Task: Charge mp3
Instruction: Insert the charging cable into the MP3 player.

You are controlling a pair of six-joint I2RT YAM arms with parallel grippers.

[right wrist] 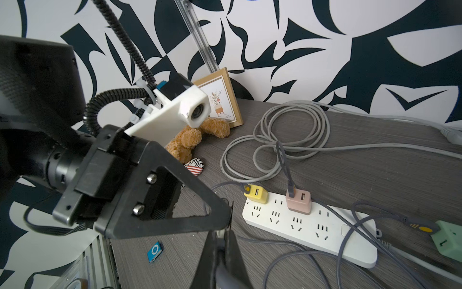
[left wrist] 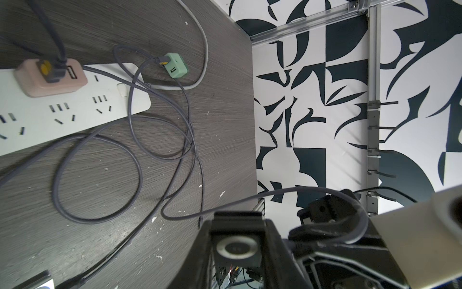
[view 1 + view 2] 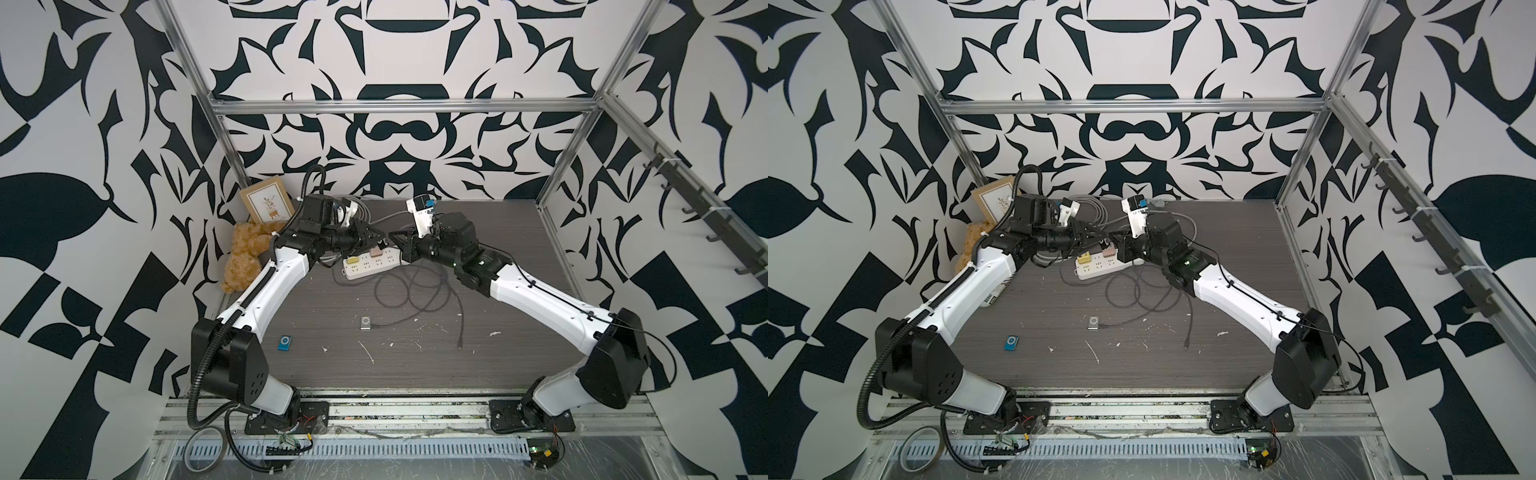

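Note:
My left gripper (image 2: 237,225) is shut on a black mp3 (image 2: 236,246) with a silver ring, held in the air above the white power strip (image 3: 370,268). My right gripper (image 1: 221,236) meets it tip to tip (image 3: 397,243) and is shut on the end of a grey charging cable (image 1: 222,271); the plug itself is hidden between the fingers. That cable (image 2: 275,194) loops down to the table. A silver mp3 (image 3: 365,322) lies mid-table with a cable plugged into it. A blue mp3 (image 3: 284,343) lies nearer the left arm, bare.
Yellow (image 1: 256,194) and pink (image 1: 298,201) USB chargers sit in the strip; a green charger (image 1: 447,240) lies beside it. Grey cables coil around the strip (image 3: 415,291). A teddy bear (image 3: 245,257) and a picture frame (image 3: 268,203) stand at the back left.

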